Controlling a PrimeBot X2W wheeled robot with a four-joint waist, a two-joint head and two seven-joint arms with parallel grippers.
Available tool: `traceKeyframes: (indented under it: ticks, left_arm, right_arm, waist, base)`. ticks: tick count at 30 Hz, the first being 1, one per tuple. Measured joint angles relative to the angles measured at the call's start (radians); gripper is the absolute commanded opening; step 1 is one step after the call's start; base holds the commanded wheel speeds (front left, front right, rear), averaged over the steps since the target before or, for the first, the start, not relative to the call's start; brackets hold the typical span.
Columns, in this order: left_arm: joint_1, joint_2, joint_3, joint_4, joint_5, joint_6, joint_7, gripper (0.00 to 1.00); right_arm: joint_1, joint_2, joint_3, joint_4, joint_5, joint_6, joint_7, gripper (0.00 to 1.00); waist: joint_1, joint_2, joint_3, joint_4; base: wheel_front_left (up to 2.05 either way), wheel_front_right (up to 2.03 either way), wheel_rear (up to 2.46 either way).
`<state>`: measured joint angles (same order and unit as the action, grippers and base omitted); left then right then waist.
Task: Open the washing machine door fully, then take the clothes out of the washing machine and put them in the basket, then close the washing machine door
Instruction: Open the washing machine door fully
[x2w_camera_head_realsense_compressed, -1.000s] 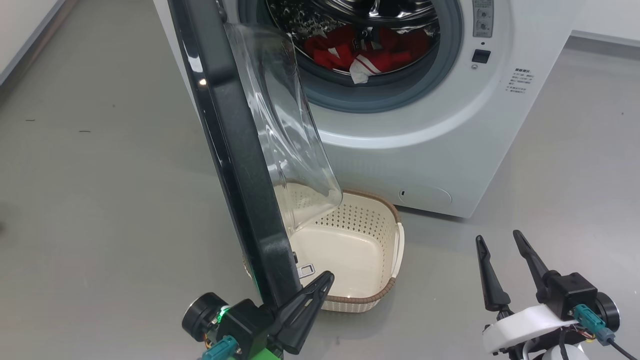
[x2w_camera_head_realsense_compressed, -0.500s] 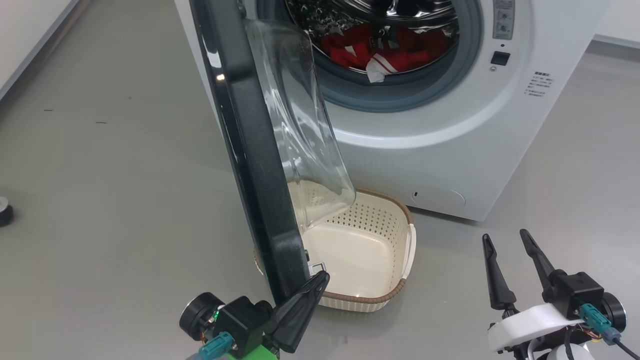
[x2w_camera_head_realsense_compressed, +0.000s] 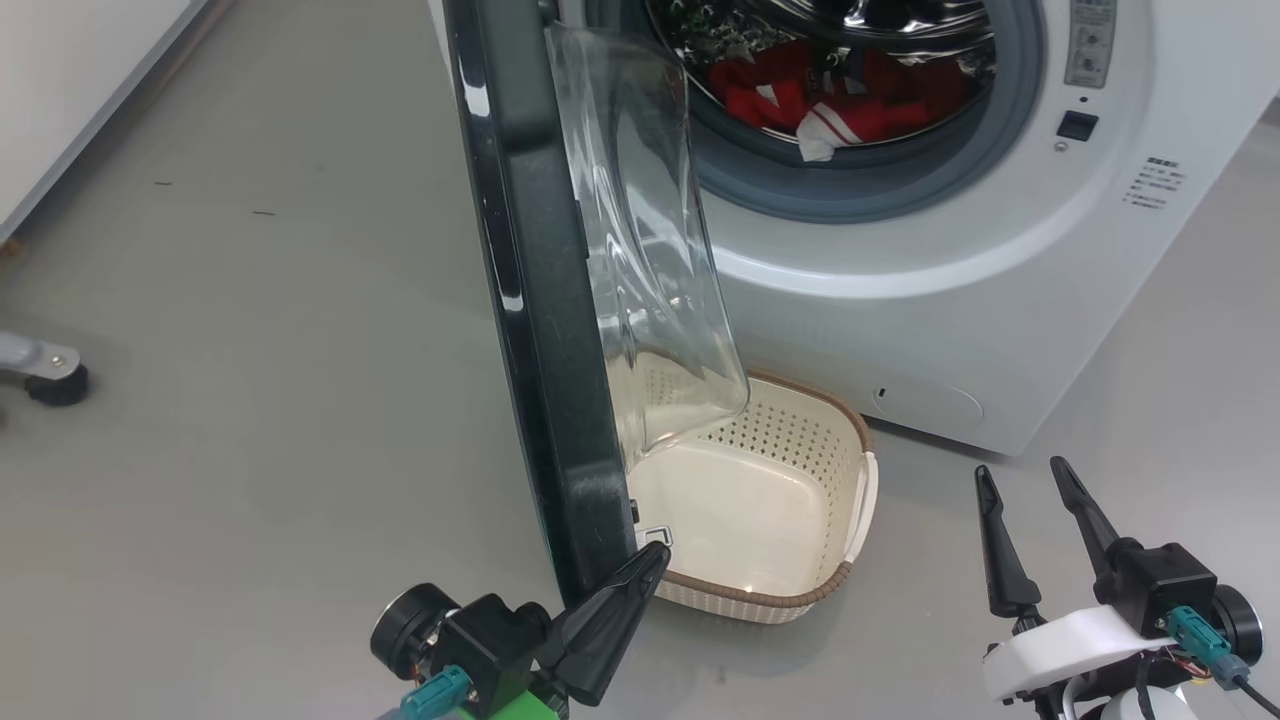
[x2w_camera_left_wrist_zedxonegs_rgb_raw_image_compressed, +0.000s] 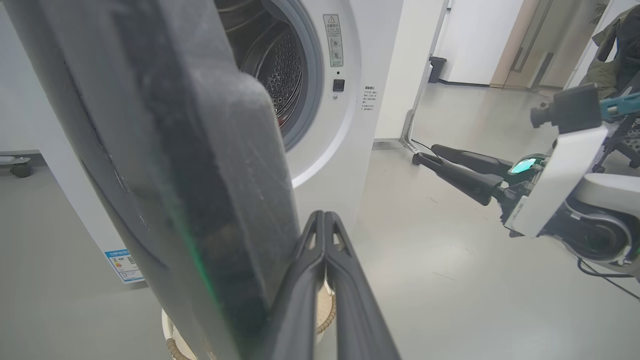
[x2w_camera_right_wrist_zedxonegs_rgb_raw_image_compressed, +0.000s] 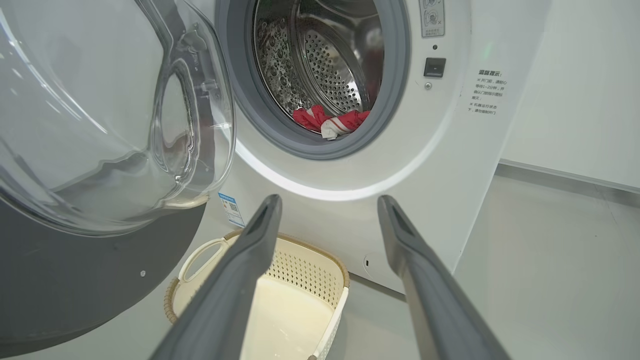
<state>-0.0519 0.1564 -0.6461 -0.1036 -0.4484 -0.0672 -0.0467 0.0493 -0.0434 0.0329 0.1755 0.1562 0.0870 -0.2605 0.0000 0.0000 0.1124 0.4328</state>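
At lower centre, my closed left pincer (x2w_camera_head_realsense_compressed: 652, 557) has eased the glossy black-rimmed round door (x2w_camera_head_realsense_compressed: 540, 300) a touch wider; open right pincer (x2w_camera_head_realsense_compressed: 1022, 472) awaits the red fabric clothes (x2w_camera_head_realsense_compressed: 860, 100).

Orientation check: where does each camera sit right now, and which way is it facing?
Head: up top, looking down at door, basket and machine; left gripper lower left, right gripper lower right.
Left wrist: along its shut fingers, past the door's edge towards the machine; right gripper at right.
Right wrist: between its open fingers, into the drum at the clothes.
Shared: head and right wrist both show clothes, basket.
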Motion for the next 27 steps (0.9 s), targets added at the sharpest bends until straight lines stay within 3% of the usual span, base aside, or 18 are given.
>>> traceKeyframes:
  ticks: [13,27]
  left_arm:
    - [0.013,-0.014,0.012,0.009,0.0,0.025,-0.026,0.0]
    - [0.054,-0.012,0.069,0.03,0.01,0.097,-0.056,0.0]
  right_arm:
    - [-0.001,0.0,-0.01,0.0,-0.011,0.004,0.0,1.0]
    - [-0.001,0.001,-0.014,0.008,-0.018,0.009,0.0,1.0]
  waist:
    - [0.0,0.0,0.006,0.062]
    - [0.0,0.0,-0.008,0.109]
  base:
    - [0.0,0.0,0.0]
    - [0.0,0.0,0.0]
